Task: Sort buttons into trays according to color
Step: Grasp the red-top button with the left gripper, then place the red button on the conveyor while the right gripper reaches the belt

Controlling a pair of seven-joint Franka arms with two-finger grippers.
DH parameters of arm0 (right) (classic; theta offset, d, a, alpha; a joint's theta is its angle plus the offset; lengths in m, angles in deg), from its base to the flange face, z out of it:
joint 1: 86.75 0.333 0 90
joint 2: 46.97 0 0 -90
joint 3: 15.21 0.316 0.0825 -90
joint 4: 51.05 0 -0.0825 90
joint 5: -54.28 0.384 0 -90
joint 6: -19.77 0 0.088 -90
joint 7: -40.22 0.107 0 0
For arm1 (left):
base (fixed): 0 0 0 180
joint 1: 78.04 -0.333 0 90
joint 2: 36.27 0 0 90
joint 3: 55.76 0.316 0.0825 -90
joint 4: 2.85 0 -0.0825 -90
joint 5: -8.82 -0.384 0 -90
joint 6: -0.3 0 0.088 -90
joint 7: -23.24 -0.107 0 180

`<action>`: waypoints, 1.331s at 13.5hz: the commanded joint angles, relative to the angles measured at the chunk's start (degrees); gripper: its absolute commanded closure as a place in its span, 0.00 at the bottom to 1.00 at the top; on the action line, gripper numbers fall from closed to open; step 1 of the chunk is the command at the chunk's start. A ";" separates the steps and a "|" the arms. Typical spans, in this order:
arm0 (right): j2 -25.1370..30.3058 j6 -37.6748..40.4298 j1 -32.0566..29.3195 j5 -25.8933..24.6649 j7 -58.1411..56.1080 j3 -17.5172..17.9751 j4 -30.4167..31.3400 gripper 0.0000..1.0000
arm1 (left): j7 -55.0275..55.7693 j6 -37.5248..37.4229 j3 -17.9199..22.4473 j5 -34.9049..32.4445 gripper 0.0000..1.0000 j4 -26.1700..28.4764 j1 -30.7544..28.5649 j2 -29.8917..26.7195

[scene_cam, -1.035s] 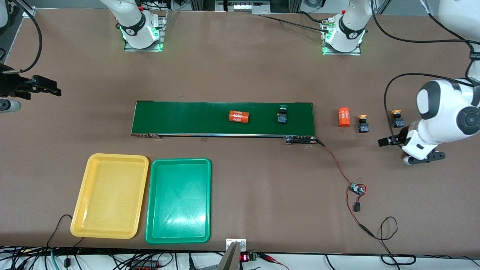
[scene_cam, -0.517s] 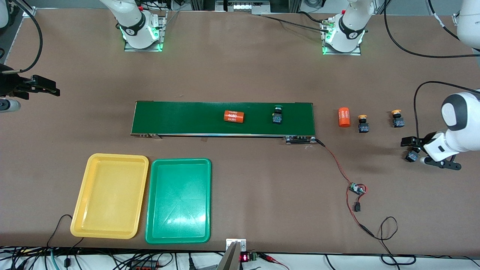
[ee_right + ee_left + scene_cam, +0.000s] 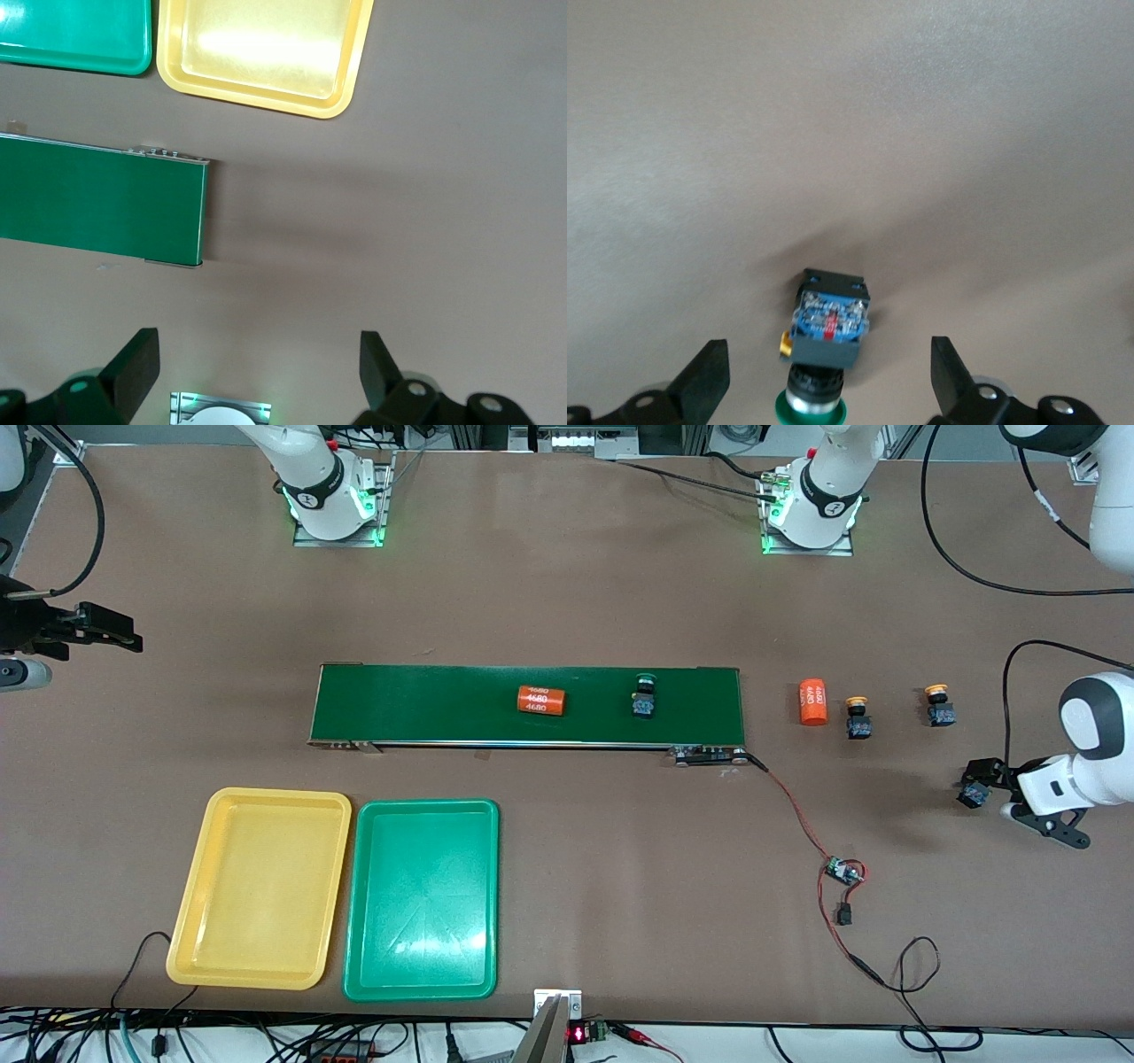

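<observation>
Nearby, the left gripper [image 3: 974,781] hangs fingers wide, empty, over a green-capped black button [image 3: 824,341] at the desk's left-arm edge. Two orange-capped buttons [image 3: 857,717] and an orange "4680" cylinder [image 3: 812,701] lie beside the dark-green conveyor belt [image 3: 425,704]. The right gripper [image 3: 257,372] waits open, empty, over the right-arm end.

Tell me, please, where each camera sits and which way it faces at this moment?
Front view: high across the table, facing both arm bases, conveyor belt and trays; left gripper shows.
Left wrist view: on the left arm's wrist, looking down at a green button between its open fingers.
Right wrist view: on the waiting right arm's wrist, looking down at bare table beside the conveyor belt; open fingers show.
Shared: that button.
</observation>
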 commanded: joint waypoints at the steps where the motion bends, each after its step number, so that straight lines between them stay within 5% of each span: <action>1: -0.14 0.82 -0.02 -1.23 -1.15 0.26 -0.96 0.00 | -1.65 2.44 -0.68 -0.62 0.00 -1.36 -0.60 1.67; 8: -0.14 0.99 0.77 -1.14 -0.88 0.43 -1.22 0.00 | -8.07 6.49 -0.77 -0.62 0.01 -0.65 -2.01 3.16; 15: -0.40 0.73 1.56 -0.79 -0.36 0.43 -1.22 0.00 | -7.98 7.03 -3.04 -0.62 0.97 1.72 -2.71 1.94; 18: -0.58 0.99 1.65 -0.44 -0.27 0.43 -1.22 0.00 | -7.45 2.55 -6.47 -0.62 1.00 1.72 -4.20 -1.04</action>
